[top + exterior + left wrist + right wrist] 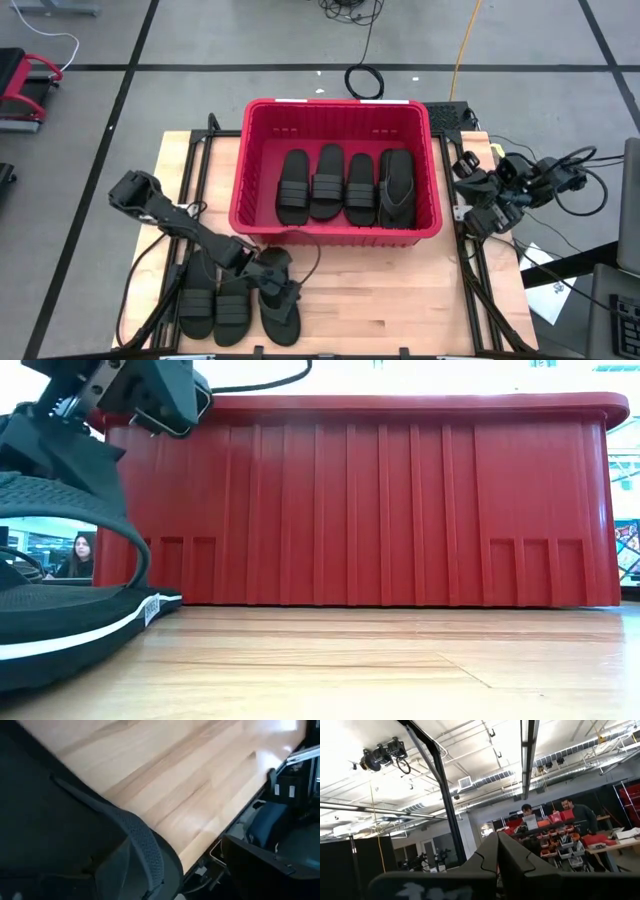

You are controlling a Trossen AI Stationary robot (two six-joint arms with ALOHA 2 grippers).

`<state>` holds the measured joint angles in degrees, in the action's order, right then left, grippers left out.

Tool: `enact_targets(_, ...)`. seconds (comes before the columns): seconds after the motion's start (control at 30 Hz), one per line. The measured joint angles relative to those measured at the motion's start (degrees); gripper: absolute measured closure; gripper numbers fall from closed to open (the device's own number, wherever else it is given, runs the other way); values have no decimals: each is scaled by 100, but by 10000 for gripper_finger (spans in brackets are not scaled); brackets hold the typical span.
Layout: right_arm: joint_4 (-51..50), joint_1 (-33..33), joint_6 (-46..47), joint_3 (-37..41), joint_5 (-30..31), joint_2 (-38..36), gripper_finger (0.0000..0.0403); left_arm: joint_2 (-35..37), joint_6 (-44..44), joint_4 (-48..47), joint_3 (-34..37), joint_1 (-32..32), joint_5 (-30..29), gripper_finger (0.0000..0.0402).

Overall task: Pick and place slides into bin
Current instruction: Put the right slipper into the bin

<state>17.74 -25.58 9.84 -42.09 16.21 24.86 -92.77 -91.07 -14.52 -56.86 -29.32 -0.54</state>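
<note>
left gripper (pixel 283 290) hung low over the table's (pixel 400 300) near-left corner, its jaws spread wide above the flip-flop (pixel 279 310), the rightmost of the three black slides that lay side by side there; whether its fingers touched the sandal could not be made out. the two ribbed-band slides (pixel 213 305) lay just beside that flip-flop, toward the table's left edge, partly under the left arm, which reached in slantwise from that edge. in the left wrist view a dark strap with a dotted rim (pixel 145 845) filled the near part, with bare wood planks running off behind it. in the low view one black sandal with a white line along its sole (pixel 70 610) lay close to the camera at the left, and the left gripper sat above it, in front of the bin's ribbed wall.

the red bin (pixel 262 150) stood at the middle of the table's far edge. four slides (pixel 345 187) lay abreast on its floor, three with wide bands and, nearest the bin's right wall, one flip-flop.

the right gripper (pixel 497 865) waited folded over the table's right side, fingers pressed together and holding nothing, tilted up toward the ceiling; people showed at benches far back in the room.
</note>
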Motion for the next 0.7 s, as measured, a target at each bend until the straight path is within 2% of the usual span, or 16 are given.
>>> enact_targets(0.3,-132,0,-1,0,-285,1,403,13,-114,-105,2,48,50,94)
enact_targets(0.53,-415,0,-3,0,-302,0,403,13,-325,-240,2,-16,451,94)
enact_targets(0.7,-433,0,-1,0,-302,2,403,13,-340,-261,2,-95,268,94)
